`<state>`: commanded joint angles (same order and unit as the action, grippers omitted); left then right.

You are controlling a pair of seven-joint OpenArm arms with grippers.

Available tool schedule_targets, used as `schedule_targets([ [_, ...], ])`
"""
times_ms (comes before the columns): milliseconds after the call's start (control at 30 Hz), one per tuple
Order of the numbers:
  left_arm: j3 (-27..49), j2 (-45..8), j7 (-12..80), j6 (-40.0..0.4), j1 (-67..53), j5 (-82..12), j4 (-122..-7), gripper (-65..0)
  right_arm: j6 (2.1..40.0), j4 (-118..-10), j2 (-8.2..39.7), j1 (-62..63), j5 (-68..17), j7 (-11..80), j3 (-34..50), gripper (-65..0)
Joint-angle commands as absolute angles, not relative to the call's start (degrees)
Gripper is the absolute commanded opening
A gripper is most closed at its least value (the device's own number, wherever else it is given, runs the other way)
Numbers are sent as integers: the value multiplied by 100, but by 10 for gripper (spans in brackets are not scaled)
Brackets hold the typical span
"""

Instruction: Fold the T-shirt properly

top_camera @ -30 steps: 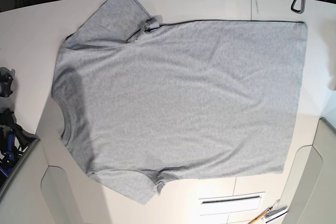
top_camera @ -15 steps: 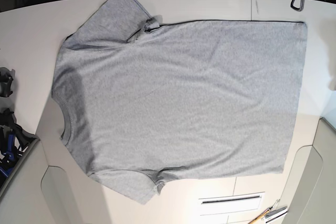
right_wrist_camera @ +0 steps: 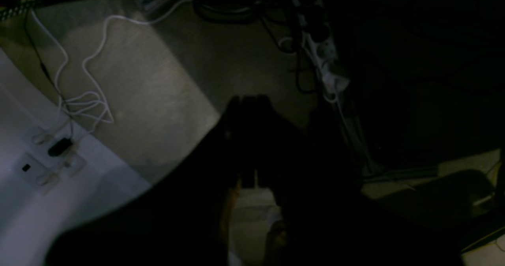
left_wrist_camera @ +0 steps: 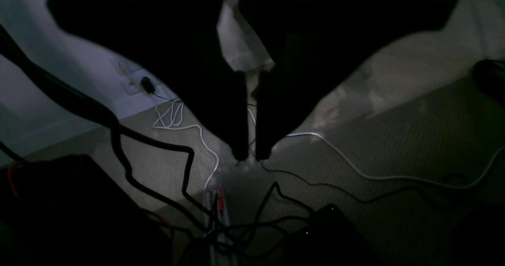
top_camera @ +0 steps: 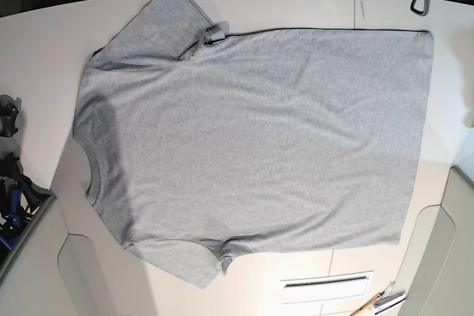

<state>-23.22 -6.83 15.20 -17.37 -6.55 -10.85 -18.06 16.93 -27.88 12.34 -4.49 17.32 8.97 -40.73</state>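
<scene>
Left gripper (left_wrist_camera: 248,155), jaws nearly closed and empty, and right gripper (right_wrist_camera: 250,100), seemingly pressed together, hang off-table over the floor. T-shirt (top_camera: 252,146) lies flat, plain side up, unfolded; folding has not begun, so both must first reach it.

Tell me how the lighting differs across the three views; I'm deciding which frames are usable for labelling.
Base view: bright and even, the T-shirt sharp on the pale table, a soft shadow near its collar. Left wrist view: dim, the left gripper a black silhouette over a lit floor with cables. Right wrist view: darkest, the right gripper barely separable from the murk.
</scene>
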Motion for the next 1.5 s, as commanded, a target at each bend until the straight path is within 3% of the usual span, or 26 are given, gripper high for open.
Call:
schedule_targets([
  [267, -2322, -687, 1516, -1734, -692, -1087, -1804, -610, 1695, -2788, 1238, -464, 1734, 899, -4073, -650],
  [500, -2322, -1061, 1518, -1726, -1214, -1109, -2161, -610, 1688, -2853, 1341, -788, 1734, 902, -4073, -650],
  [900, -2244, -1706, 1597, -1691, -2864, -1730, -4215, -610, 1691, -4646, 2403, -1949, 1330, 904, -4073, -650],
  [1267, -445, -1717, 2021, -1909, -4342, -1846, -6195, -610, 1662, -7249, 3642, -3308, 1153, 1024, -4042, -650],
  [1500, 460, -1717, 2196, -1911, -5234, -2097, -7537, -610, 1664, -8991, 4139, -4104, 1057, 1518, -3485, -650],
])
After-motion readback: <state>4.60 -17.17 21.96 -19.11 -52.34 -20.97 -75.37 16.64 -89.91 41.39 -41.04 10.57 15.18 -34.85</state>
